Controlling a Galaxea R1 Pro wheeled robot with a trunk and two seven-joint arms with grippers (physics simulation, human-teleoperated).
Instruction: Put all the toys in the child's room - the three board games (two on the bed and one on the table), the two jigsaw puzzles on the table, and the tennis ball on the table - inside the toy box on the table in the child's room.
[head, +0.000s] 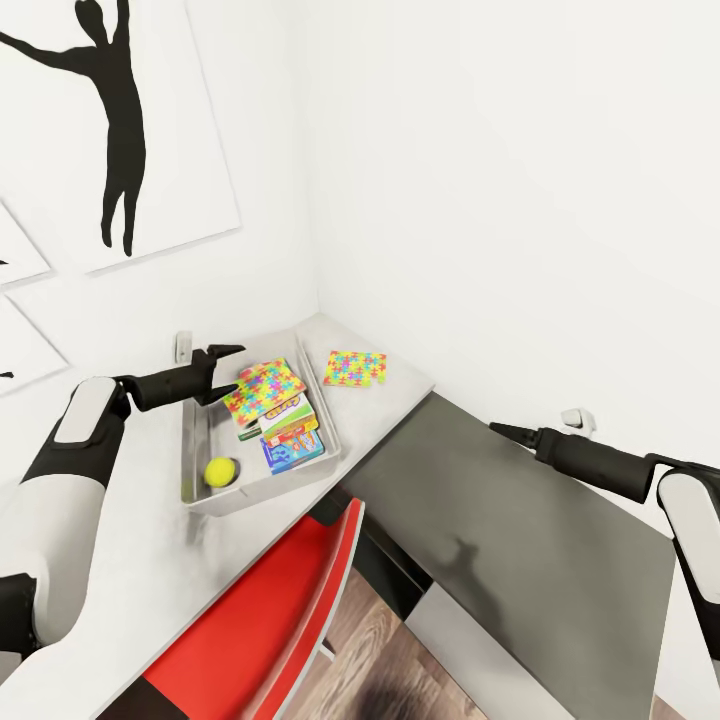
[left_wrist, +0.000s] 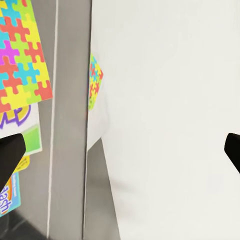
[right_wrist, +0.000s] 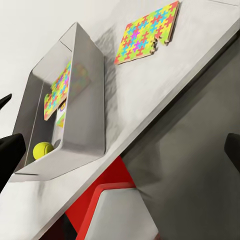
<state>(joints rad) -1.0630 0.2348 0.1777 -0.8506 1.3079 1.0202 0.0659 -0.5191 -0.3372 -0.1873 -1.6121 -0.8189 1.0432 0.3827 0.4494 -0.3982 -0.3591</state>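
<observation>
A: Where does the toy box (head: 195, 455) stand, and what is in it?
B: On the pale table (head: 120, 560), near the room's corner. Inside lie the tennis ball (head: 220, 471), a jigsaw puzzle (head: 263, 388) and printed board games (head: 292, 437) stacked beneath it. The second jigsaw puzzle (head: 355, 367) rests flat on the table, just right of the box and apart from its wall; by that, one piece is left to load.

A: How are the grippers set?
B: The left gripper (head: 222, 368) hovers over the box's far end, jaws spread wide and empty, probably after a release there. The right gripper (head: 500, 430) hangs over the lower dark cabinet (head: 520, 530), well apart from the loose puzzle; its fingertips (right_wrist: 10, 150) sit at opposite edges of the wrist view, so the jaws stand wide, holding nothing.

A: Materials and shapes?
B: The box is a shallow grey bin with low sloping walls, smooth and matte. The puzzles are thin squarish boards of interlocking coloured pieces; such flatness would likely demand an edge grasp. A red chair (head: 270, 610) stands at the table's near side.
</observation>
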